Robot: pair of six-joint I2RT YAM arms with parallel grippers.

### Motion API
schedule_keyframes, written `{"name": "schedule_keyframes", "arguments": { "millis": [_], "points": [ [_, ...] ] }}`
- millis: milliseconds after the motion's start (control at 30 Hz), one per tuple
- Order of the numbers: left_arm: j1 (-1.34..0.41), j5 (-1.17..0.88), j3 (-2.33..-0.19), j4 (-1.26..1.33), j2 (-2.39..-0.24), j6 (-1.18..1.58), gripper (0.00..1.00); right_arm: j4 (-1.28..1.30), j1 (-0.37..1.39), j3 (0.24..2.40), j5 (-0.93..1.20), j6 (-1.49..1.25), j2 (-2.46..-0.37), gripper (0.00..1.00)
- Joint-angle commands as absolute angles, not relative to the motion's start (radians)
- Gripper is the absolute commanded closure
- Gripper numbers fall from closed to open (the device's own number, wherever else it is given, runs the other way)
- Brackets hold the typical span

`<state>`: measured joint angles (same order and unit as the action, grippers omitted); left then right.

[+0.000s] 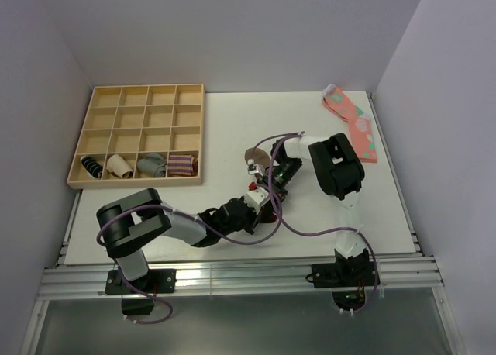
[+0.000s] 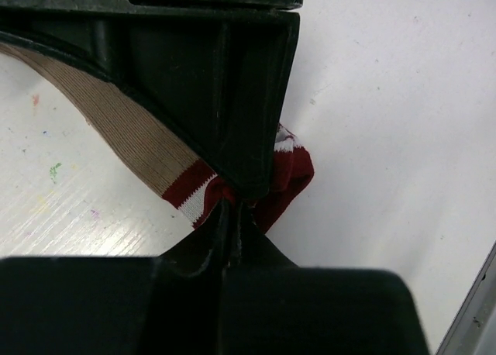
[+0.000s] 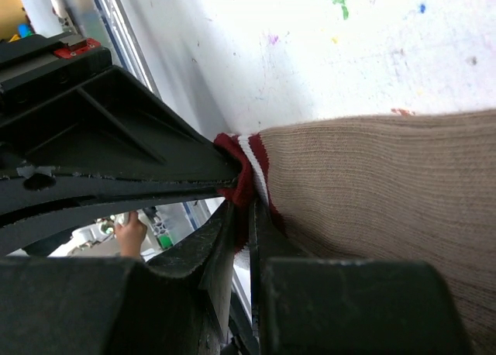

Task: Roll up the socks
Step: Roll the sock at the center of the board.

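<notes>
The tan-brown sock point(image 1: 258, 155) lies mid-table, mostly hidden under the arms in the top view. Its dark red and white cuff point(image 2: 291, 169) is pinched from two sides. My left gripper point(image 2: 232, 206) is shut on the cuff; in the top view the left gripper point(image 1: 263, 194) sits just in front of the sock. My right gripper point(image 3: 244, 208) is shut on the same cuff, with the tan leg point(image 3: 380, 192) stretching to the right; in the top view the right gripper point(image 1: 275, 180) comes in from the right. The two grippers' fingertips nearly touch.
A wooden compartment tray point(image 1: 139, 99) stands at the back left with small sock bundles point(image 1: 167, 165) in its front row. A coral-pink dotted sock point(image 1: 353, 122) lies at the back right. Grey walls close in both sides.
</notes>
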<state>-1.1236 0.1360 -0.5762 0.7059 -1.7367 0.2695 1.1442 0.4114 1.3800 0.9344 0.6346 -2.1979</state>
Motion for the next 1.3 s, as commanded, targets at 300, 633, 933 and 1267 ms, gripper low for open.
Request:
{"name": "schedule_keyframes", "arguments": {
  "millis": [300,633,933,1267],
  "points": [
    [-1.126,0.057,-0.661,0.519,-1.77,0.282,1.0,0.956,0.377,1.278,0.92,0.584,-2.005,0.59],
    [-1.016,-0.128,-0.738,0.313,-1.715,0.357,1.0,0.747,0.258,1.18,0.953,0.465,-1.827,0.54],
    [-0.927,-0.285,-0.899,0.083,-1.733,0.437,1.0,0.574,0.141,1.031,0.982,0.442,-1.616,0.61],
    [-0.867,-0.456,-1.127,-0.143,-1.876,0.523,1.0,0.773,0.144,0.959,0.954,0.857,-1.421,0.57]
  ]
}}
